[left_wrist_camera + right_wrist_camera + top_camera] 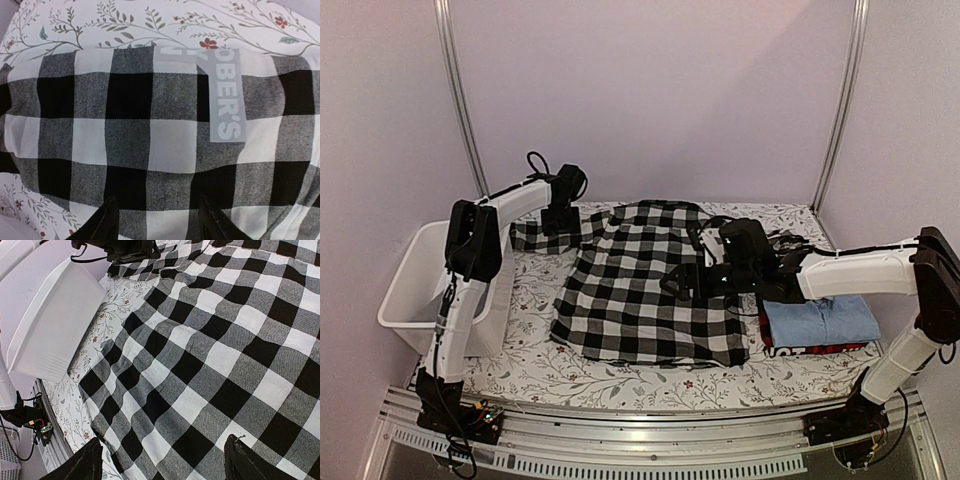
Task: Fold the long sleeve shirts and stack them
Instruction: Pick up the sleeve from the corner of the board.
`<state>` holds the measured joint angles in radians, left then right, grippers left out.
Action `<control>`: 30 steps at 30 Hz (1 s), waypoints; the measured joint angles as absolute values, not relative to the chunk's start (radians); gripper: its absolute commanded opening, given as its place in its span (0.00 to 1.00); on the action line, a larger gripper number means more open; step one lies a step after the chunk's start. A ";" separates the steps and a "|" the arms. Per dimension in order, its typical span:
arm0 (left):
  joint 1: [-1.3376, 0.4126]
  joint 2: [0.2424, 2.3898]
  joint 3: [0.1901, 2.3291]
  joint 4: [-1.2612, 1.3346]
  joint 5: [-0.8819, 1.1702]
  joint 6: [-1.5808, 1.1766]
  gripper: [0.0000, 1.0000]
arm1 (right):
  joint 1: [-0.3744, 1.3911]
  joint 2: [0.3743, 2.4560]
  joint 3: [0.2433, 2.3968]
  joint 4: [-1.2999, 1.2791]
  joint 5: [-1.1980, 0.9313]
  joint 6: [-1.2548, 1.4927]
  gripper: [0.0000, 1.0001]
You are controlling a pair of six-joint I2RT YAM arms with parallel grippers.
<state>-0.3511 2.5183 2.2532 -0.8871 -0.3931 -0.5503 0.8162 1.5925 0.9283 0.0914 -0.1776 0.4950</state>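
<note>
The large black-and-white checked shirt [640, 290] lies spread flat on the flowered table cover, one sleeve [542, 237] stretched out to the left. My left gripper [560, 218] hovers over that sleeve. In the left wrist view the gripper [157, 220] is open above the sleeve's checks [130, 130] and its white lettering [227, 110]. My right gripper [685, 283] is open over the shirt's right side, and the right wrist view shows the open gripper [162, 462] above the cloth [215, 340]. At the right, a folded light blue shirt [820, 320] rests on a red-and-black one [810, 350].
A white plastic tub [415, 285] stands at the table's left edge, also visible as the tub [45, 335] in the right wrist view. A metal rail [640, 435] runs along the near edge. Dark cloth [785, 242] lies behind the right arm.
</note>
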 measured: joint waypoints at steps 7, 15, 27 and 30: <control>-0.288 2.531 2.254 -0.868 -0.311 -0.581 0.51 | 0.816 1.592 0.928 0.073 -0.186 0.492 0.82; -0.287 2.531 2.220 -0.854 -0.289 -0.592 0.50 | 0.816 1.592 0.928 0.073 -0.195 0.497 0.81; -0.334 2.531 2.144 -0.797 -0.291 -0.611 0.22 | 0.816 1.591 0.921 0.075 -0.216 0.509 0.81; -0.333 2.529 2.136 -0.779 -0.284 -0.610 0.06 | 0.816 1.588 0.905 0.073 -0.219 0.509 0.80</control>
<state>-0.3328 2.5286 2.1361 -0.7788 -0.2840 -0.6102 0.8158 1.5875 0.9054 0.0734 -0.2188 0.5087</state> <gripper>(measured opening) 0.183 0.806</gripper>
